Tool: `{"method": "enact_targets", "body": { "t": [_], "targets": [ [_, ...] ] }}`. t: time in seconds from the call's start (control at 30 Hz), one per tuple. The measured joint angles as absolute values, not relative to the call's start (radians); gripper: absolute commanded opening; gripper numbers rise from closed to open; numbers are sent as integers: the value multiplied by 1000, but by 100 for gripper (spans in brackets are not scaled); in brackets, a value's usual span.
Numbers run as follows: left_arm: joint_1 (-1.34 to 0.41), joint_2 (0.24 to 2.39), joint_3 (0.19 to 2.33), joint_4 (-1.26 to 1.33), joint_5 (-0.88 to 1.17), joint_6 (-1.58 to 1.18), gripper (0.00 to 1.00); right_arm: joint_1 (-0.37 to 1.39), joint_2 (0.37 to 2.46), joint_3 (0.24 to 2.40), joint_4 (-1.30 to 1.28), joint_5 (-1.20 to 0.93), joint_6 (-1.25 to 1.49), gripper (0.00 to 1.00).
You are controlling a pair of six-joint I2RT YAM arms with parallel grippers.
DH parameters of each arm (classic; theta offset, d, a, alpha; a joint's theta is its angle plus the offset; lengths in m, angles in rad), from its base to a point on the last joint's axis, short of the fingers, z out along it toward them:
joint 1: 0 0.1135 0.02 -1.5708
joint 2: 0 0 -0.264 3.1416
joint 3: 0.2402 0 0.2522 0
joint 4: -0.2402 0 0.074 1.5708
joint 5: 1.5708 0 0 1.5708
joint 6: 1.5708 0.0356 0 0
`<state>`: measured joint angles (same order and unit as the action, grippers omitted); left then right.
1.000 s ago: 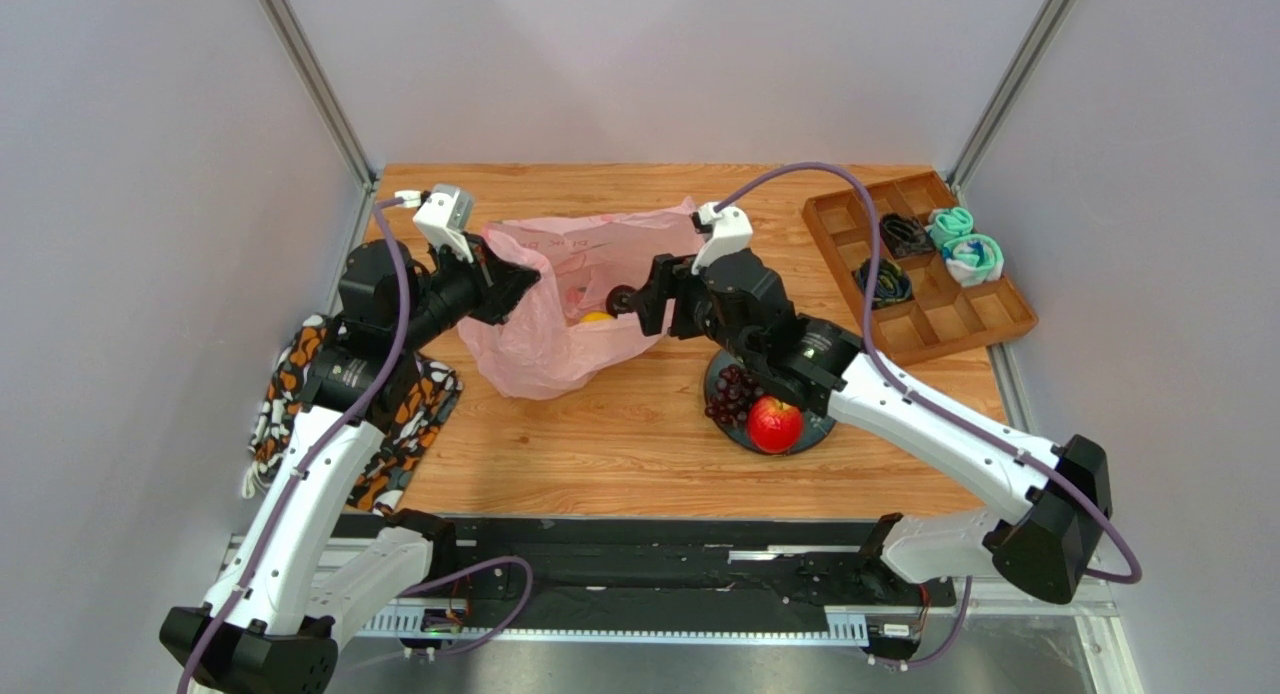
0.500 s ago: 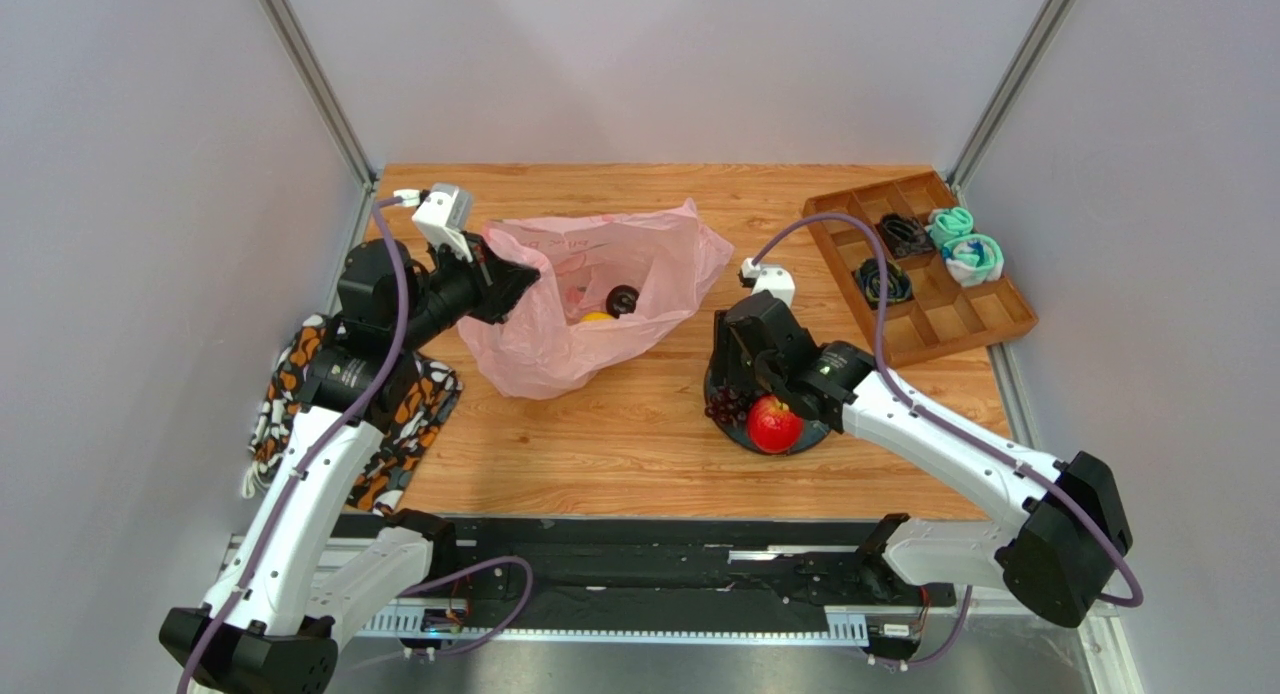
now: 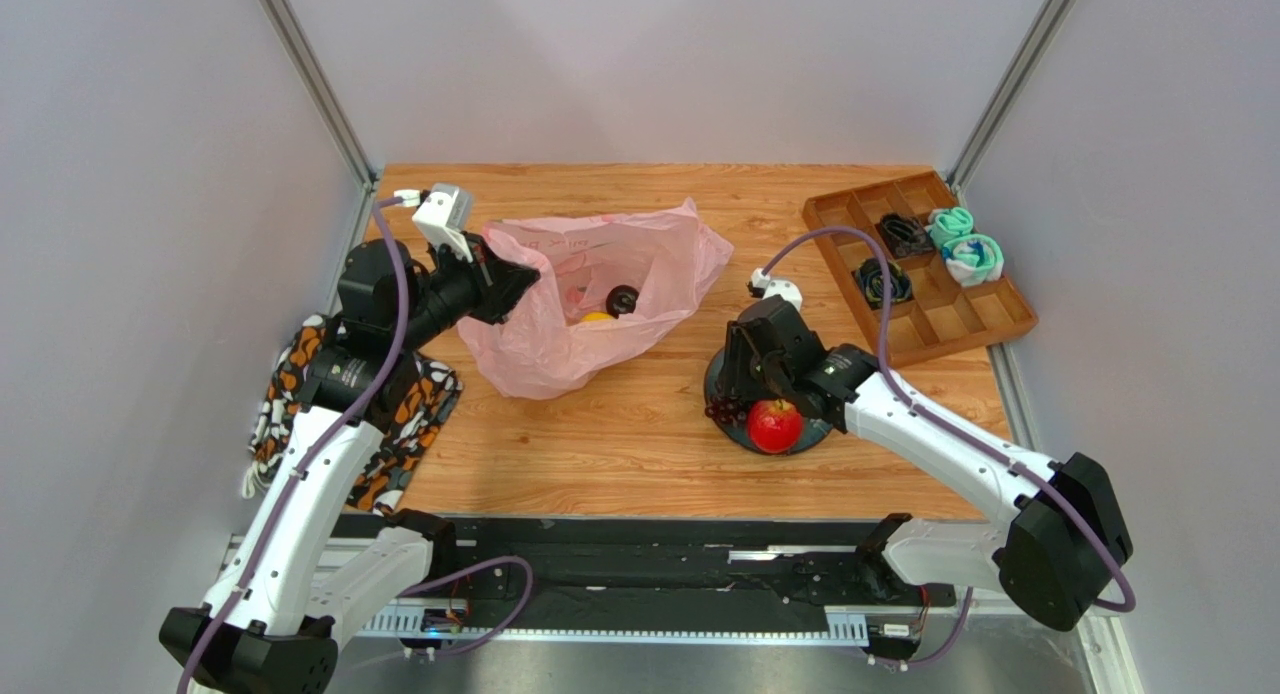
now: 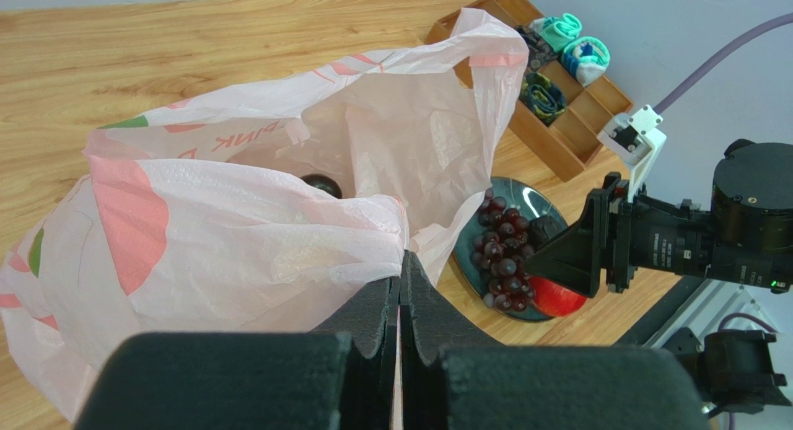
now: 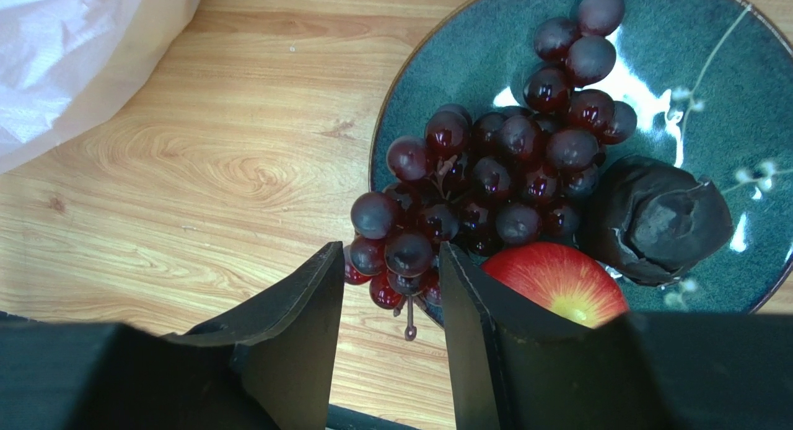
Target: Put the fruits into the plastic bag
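The pink plastic bag (image 3: 559, 349) lies open at the table's middle left; my left gripper (image 3: 504, 285) is shut on its rim (image 4: 382, 216) and holds the mouth up. A dark plum-like ball (image 3: 622, 298) and a yellow citrus (image 3: 597, 318) lie inside the bag. Dark purple grapes (image 5: 484, 179) and a red apple (image 5: 558, 281) sit on a dark teal plate (image 5: 707, 95). My right gripper (image 5: 389, 258) is open and low over the plate, its fingers either side of the bunch's near end. No banana shows.
A dark wrinkled lump (image 5: 656, 221) lies on the plate beside the apple. A wooden compartment tray (image 3: 935, 331) with teal and black coiled bundles stands at the back right. An orange-black patterned cloth (image 3: 293, 372) lies at the left edge.
My right gripper has drawn back from the bag's mouth, where the dark ball now lies, and come down over the plate at the grapes. The left gripper has not moved.
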<state>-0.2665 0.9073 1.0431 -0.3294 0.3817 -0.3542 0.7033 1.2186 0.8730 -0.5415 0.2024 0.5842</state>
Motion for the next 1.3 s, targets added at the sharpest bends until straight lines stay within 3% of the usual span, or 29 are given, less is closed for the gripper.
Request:
{"method": "enact_targets", "body": {
  "t": [0.87,1.17,1.3],
  "targets": [
    [-266,907,1043,-329,382,-354,0,659,1258,833,-533,131,588,39],
    [-266,907,1043,-330,382,-354,0,646,1274,832,-514,103,591,31],
    [-266,907,1043,-329,382,-354,0,642,1275,832,-511,97,595,21]
  ]
}}
